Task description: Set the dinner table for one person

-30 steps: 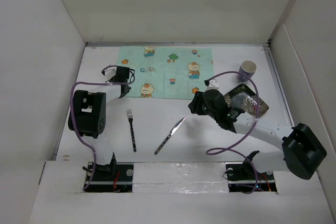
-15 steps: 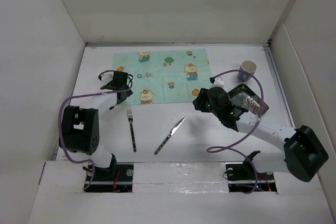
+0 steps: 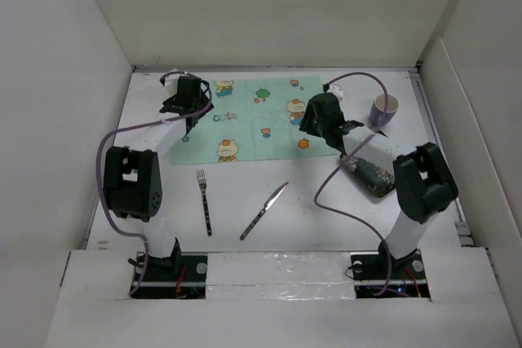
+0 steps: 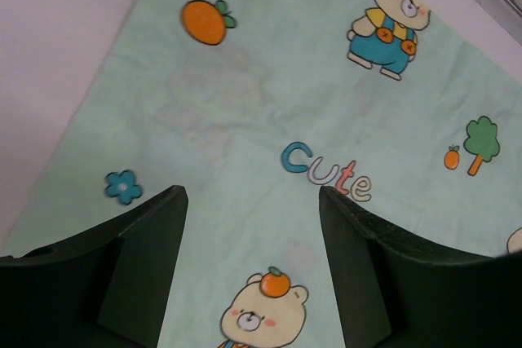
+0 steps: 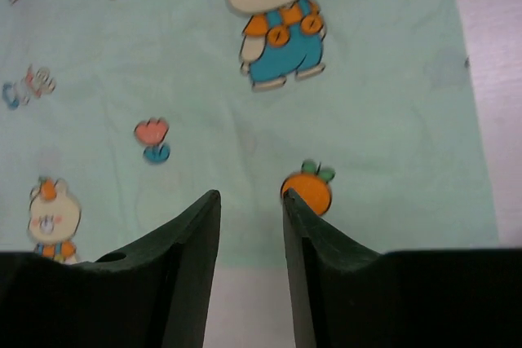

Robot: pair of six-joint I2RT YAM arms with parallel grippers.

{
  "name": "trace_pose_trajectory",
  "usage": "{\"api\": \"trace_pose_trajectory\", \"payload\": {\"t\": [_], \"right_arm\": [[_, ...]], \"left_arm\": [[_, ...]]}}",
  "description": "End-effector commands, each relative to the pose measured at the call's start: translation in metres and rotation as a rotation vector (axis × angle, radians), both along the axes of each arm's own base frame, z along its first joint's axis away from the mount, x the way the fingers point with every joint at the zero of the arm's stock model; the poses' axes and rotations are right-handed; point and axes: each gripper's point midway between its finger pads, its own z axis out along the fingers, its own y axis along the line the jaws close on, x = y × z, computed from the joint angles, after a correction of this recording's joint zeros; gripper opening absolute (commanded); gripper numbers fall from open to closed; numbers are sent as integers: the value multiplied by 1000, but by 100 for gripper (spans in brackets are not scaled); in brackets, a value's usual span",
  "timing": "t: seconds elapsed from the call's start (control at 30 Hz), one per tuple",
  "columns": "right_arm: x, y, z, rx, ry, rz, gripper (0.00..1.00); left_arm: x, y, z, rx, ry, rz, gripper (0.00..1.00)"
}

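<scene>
With the mint-green cartoon-printed cloth placemat [image 3: 261, 120] lying flat on the far half of the large white rectangular dinner table [image 3: 326, 218], the first step looks done. Nothing sits on the cloth yet.

Left gripper [image 4: 250, 197]: jaws apart, empty, hovering over the mat's left part.

Right gripper [image 5: 250, 199]: jaws narrowly parted, nothing between them, the mat's near right edge directly below.

Left to place, by my reckoning:
- dark-handled metal fork [image 3: 204, 201] and dark-handled knife [image 3: 263, 211], both on bare table, nearer the bases than either gripper
- dark patterned dish [image 3: 373, 175], nearer the bases than the right gripper and to its right
- purple-and-white cup [image 3: 384, 109], off to that gripper's right
</scene>
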Motion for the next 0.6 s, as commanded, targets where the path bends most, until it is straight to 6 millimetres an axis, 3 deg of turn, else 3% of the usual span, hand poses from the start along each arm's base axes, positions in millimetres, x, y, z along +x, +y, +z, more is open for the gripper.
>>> {"api": "trace_pose_trajectory", "payload": {"t": [0.0,0.07,0.1,0.13,0.17,0.2,0.23,0.27,0.3,0.37,0.4,0.43,0.47,0.5,0.53,0.57], "right_arm": [[37,-30,9,-66,18,-89,47],[54,-43,1,-100,54,-111,50],[58,-44,1,-106,78,-99,50],[67,-40,9,-105,71,-92,50],[63,-42,-4,-128,113,-85,49],[62,-42,-2,-121,111,-96,48],[60,-44,2,-112,94,-103,47],[50,-43,11,-93,53,-102,44],[43,-40,19,-80,22,-110,42],[23,-42,25,-71,-13,-104,42],[13,-47,55,-52,-79,-123,43],[2,-42,64,-45,-99,-108,43],[-7,-42,74,-34,-129,-102,43],[-34,-47,94,-5,-191,-87,38],[-34,-47,94,-5,-191,-86,38],[-53,-47,104,29,-220,-57,20]], "left_arm": [[27,-38,2,-35,-17,-120,62],[41,-68,7,-57,-38,-195,61],[44,-83,-8,-54,-5,-223,61],[46,-98,-10,-51,0,-253,61],[54,-116,-1,-44,-27,-287,61],[50,-146,-16,-34,0,-345,62],[51,-160,-16,-29,-1,-369,62],[58,-177,-5,-46,-27,-399,62],[56,-195,-21,-55,-2,-435,62],[65,-218,-14,-93,-23,-481,62],[67,-225,-26,-90,-6,-490,62],[66,-240,-26,-88,-7,-513,62],[77,-252,-23,-89,-27,-518,62],[87,-276,-4,-123,-68,-543,61],[87,-276,-22,-115,-40,-542,61],[87,-289,-21,-130,-46,-556,55]]}}
